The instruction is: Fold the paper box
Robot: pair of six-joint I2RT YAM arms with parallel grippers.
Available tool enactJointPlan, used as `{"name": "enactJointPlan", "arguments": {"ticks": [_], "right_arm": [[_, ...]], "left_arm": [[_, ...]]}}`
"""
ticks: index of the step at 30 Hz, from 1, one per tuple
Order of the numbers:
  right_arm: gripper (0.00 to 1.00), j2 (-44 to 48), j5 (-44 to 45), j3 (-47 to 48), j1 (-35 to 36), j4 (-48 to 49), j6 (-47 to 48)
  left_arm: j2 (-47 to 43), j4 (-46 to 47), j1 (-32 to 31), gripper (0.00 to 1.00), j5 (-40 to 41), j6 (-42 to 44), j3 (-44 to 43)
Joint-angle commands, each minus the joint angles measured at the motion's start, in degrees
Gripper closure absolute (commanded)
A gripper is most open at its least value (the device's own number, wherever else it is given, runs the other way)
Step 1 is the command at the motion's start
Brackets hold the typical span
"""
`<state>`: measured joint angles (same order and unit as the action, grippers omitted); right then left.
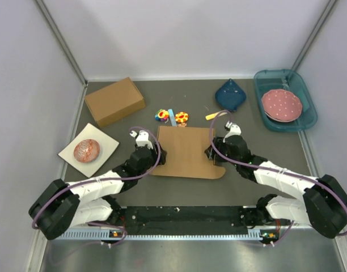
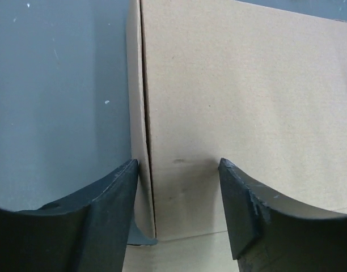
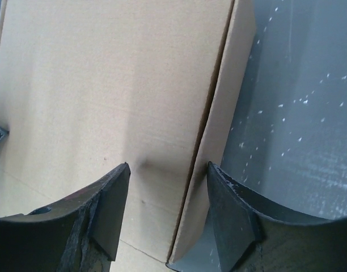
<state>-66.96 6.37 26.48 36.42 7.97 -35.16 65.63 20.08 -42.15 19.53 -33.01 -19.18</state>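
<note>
Top view: the paper box (image 1: pixel 187 152), plain brown cardboard, lies in the middle of the dark tabletop (image 1: pixel 179 191), between the two arms. It looks shallow and partly folded, with a rounded tab sticking out at its near right corner. The left claw (image 1: pixel 156 151) sits at the box's left edge and the right claw (image 1: pixel 211 151) at its right edge. They seem placed this way so the two sides can be worked as a pair. A chunky cardboard box (image 1: pixel 115 101) stands far left. A teal tray (image 1: pixel 307 116) holding a pink plate (image 1: pixel 281 104) sits far right. Small bright toys (image 1: pixel 172 117) lie just beyond the paper box.

Left wrist view: the left claw (image 2: pixel 178 164) has its dark fingers (image 2: pixel 114 204) moderately apart. They straddle the narrow folded strip along the paper box's (image 2: pixel 247 102) left side. One finger is over the bare tabletop and the other over the cardboard panel. The claw pinches nothing. It looks lined up to close on that side strip or press it.

Right wrist view: this mirrors the left. The right claw (image 3: pixel 169 167) is also moderately spread and grips nothing. The box's right side strip runs between its fingers. The inner finger hangs above the panel and the outer one above the grey tabletop. Whether either finger touches the cardboard cannot be told.
</note>
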Motion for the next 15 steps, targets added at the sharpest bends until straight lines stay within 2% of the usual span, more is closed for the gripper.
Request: {"name": "enactJointPlan", "arguments": {"ticks": [1, 4, 9, 10, 13, 14, 15], "right_arm": [[0.44, 2.8, -4.3, -2.0, 0.8, -1.5, -0.6], [0.51, 2.2, -5.1, -4.2, 0.8, -0.3, -1.1], [0.64, 1.0, -5.5, -7.3, 0.8, 1.0, -2.5], [0.66, 0.9, -5.5, -7.8, 0.8, 1.1, -2.5], [0.72, 1.2, -5.5, -9.2, 0.8, 1.4, -3.3], [0.73, 1.3, -5.4, -9.5, 0.8, 1.5, -3.6], [0.76, 1.3, -5.4, -10.0, 0.8, 1.5, -3.8]], "left_arm": [[-1.9, -2.4, -0.4, 0.35, -3.1, -0.4, 0.0], [0.0, -1.4, -0.3, 0.40, -3.4, -1.6, 1.2], [5.1, 0.4, -0.4, 0.56, -4.2, -2.7, 2.9], [5.6, 0.8, -0.3, 0.63, -4.1, -2.8, 3.3], [6.3, 1.8, -0.3, 0.77, -4.1, -3.5, 4.8], [6.3, 2.1, -0.4, 0.86, -4.2, -3.8, 5.5], [6.4, 2.4, -0.4, 0.89, -4.3, -4.2, 5.8]]}}
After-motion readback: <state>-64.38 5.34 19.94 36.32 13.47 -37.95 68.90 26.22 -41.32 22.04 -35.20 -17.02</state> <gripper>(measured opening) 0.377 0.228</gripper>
